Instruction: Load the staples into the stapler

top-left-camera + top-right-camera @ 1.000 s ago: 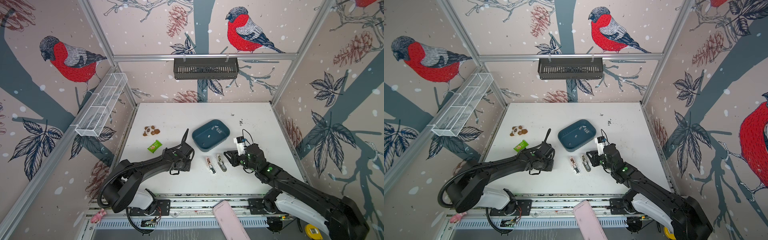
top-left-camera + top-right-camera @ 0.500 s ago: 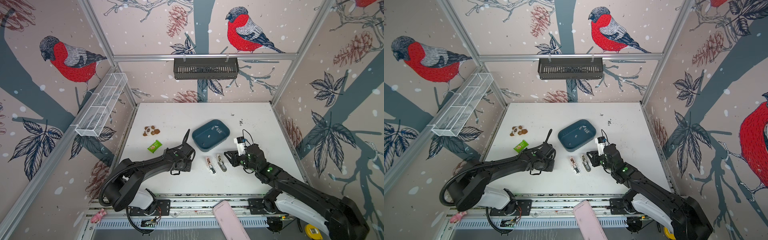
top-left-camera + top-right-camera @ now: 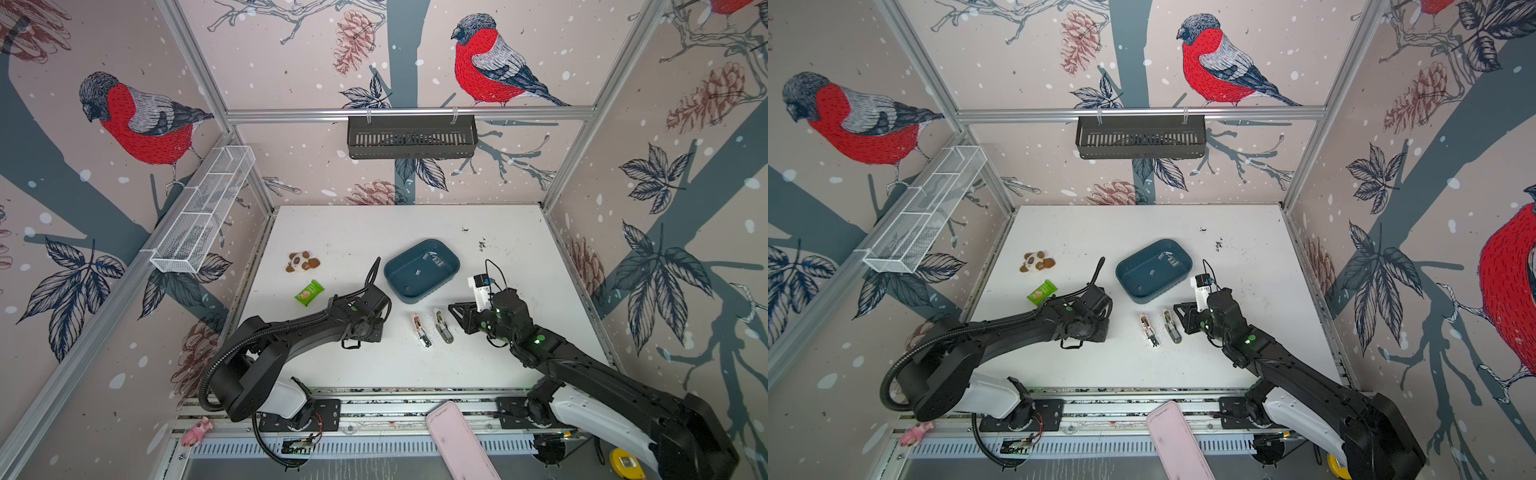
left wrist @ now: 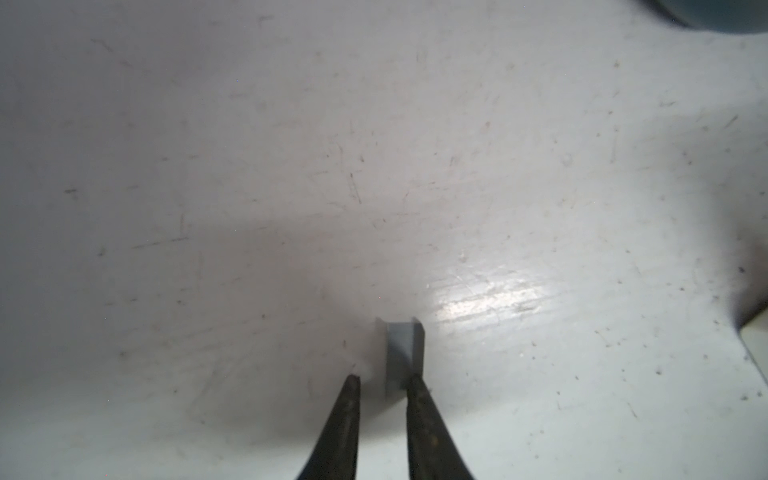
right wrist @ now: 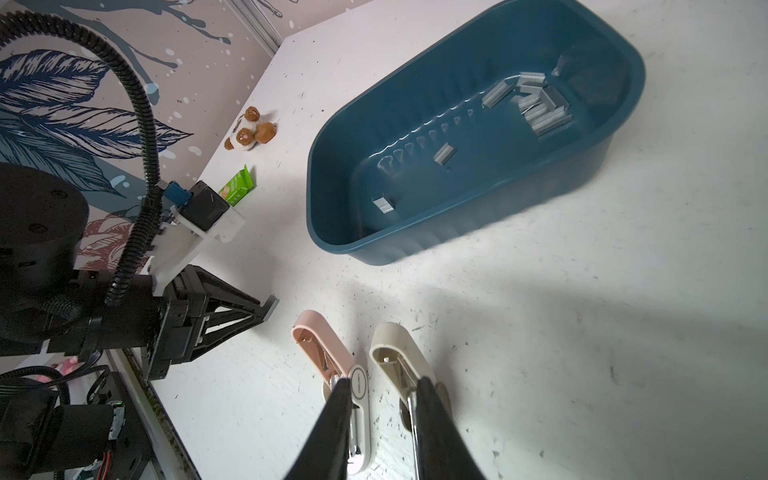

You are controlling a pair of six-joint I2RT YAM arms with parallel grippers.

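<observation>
Staple strip point(image 4: 403, 357) on the desk point(image 4: 291, 145), near the blue tub point(image 5: 415, 245).
Left hand point(image 4: 382, 379) slightly spread, one finger point(image 4: 422, 415) touching it; centre it, then pinch its long sides squarely.

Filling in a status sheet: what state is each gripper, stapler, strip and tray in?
Left gripper: open, gripping nothing.
Strip: on table between its jaws, loose.
Right gripper: open, empty.
Pink stapler: opened out.
Beige stapler: opened out.
Tray: upright, holding loose staples.

Pink stapler point(image 3: 1149, 330) beside beige stapler point(image 3: 1171, 326), near blue tray point(image 3: 1144, 296)
</observation>
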